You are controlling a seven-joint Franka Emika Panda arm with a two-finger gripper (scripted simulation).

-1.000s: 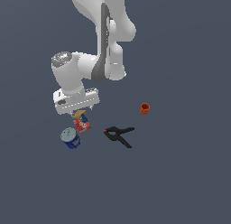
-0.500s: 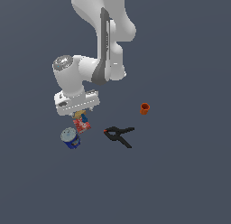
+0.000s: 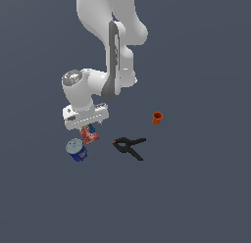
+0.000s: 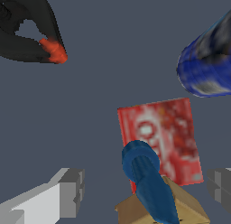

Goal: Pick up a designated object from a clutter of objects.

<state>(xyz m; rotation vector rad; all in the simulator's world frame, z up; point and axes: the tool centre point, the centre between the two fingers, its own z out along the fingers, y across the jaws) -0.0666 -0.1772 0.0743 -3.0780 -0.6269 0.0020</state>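
Lowered slightly since half a second ago, the white arm's fingers (image 4: 146,191) now sit closer over the clutter, while the objects themselves lie unchanged. Nearest the wrist camera, the two pale grey fingers (image 4: 67,193) stand spread apart, released, with nothing between them in contact. Between them lies the slim, bright blue stick-like piece (image 4: 148,184), leaning across a separate tan piece and the red box with printed face (image 4: 162,139); the stick touches the box and lies partly over it. Beyond the box, the blue can with silver lid (image 4: 207,65) rests just beside it, apart from the stick. Farther off is the black clamp with orange tips (image 4: 31,33).

From the exterior view, the red box (image 3: 89,134) shows directly under the arm's head, the can (image 3: 76,150) near it towards that view's left, the clamp (image 3: 130,147) towards the right, and the small orange cup (image 3: 157,118) well apart on the dark grey desk (image 3: 196,188).
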